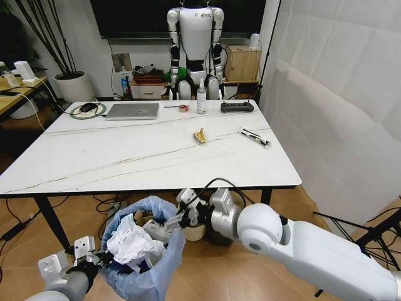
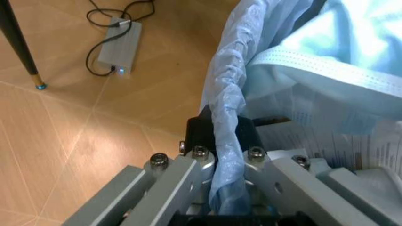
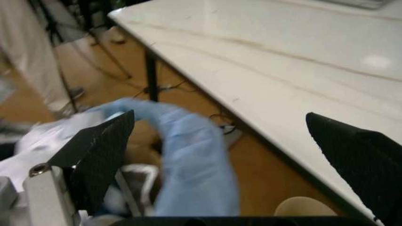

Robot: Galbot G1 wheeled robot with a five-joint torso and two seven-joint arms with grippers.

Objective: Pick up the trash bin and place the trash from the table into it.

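Currently, in the head view, the left end effector [image 1: 78, 256] grips the rim of the trash bin [image 1: 145, 263], which hangs below the desk's [image 1: 125, 157] front edge. White crumpled trash [image 1: 133, 243] sits inside, just beside that end effector. The right end effector [image 1: 170, 227] hovers over the bin's mouth, fingers parted and empty. Beyond it, a yellow wrapper [image 1: 200, 135] and a striped wrapper [image 1: 255, 137] lie on the desk, well apart from both end effectors.

From the left wrist view, the fingers [image 2: 188, 174] are clamped on the blue bag rim [image 2: 226, 132].

From the right wrist view, the black pads [image 3: 100, 150] stand wide apart above the blue liner [image 3: 188, 155].

Judgement: bin collected, part of the litter deposited; two items appear outstanding.
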